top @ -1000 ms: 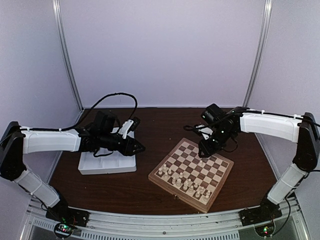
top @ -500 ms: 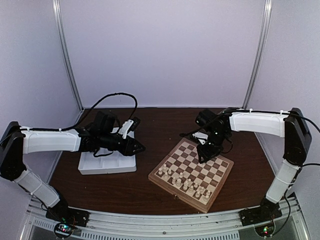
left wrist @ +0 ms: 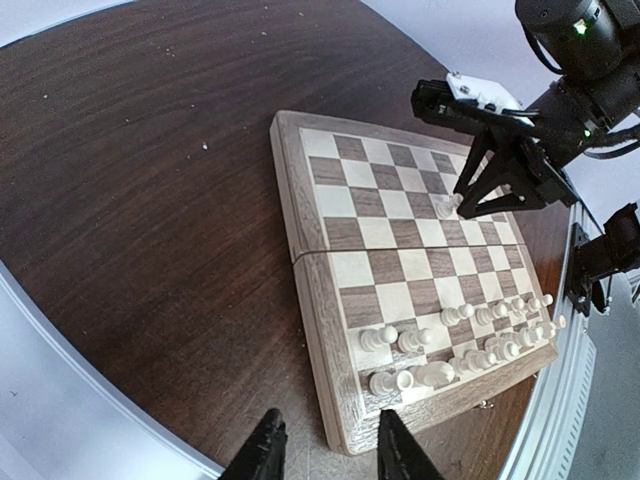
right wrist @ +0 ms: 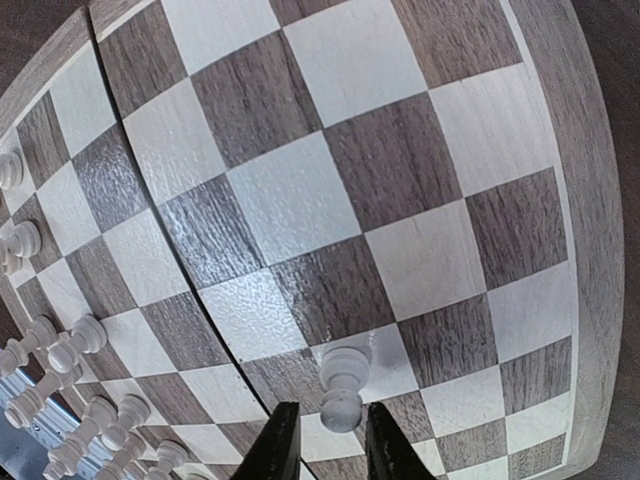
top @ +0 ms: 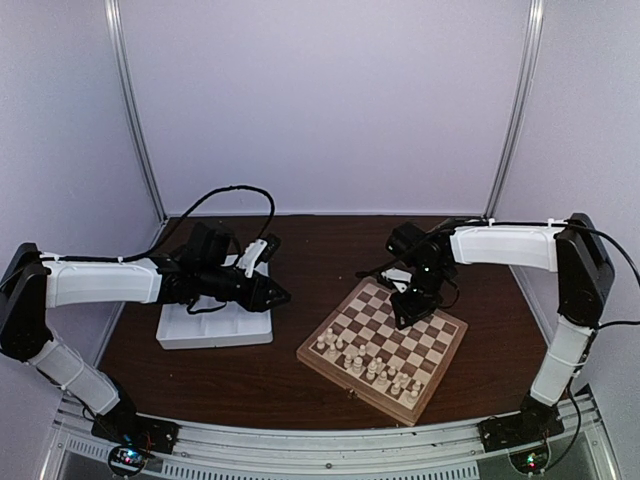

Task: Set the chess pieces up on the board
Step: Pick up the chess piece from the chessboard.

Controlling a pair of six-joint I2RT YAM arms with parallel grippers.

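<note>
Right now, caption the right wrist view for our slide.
Right gripper straddles one cream-white chess piece on the checkered wooden chessboard.

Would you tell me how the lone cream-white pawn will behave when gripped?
Probably light: the cream-white pawn is smaller than one square of the checkered board. Its narrow base suggests easy tipping; its rounded head might slip from the fingers.

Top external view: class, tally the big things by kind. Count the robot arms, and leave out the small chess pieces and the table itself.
Robot arms: 2 (left arm, right arm)
Chessboard: 1
White tray: 1
Total: 4
</note>
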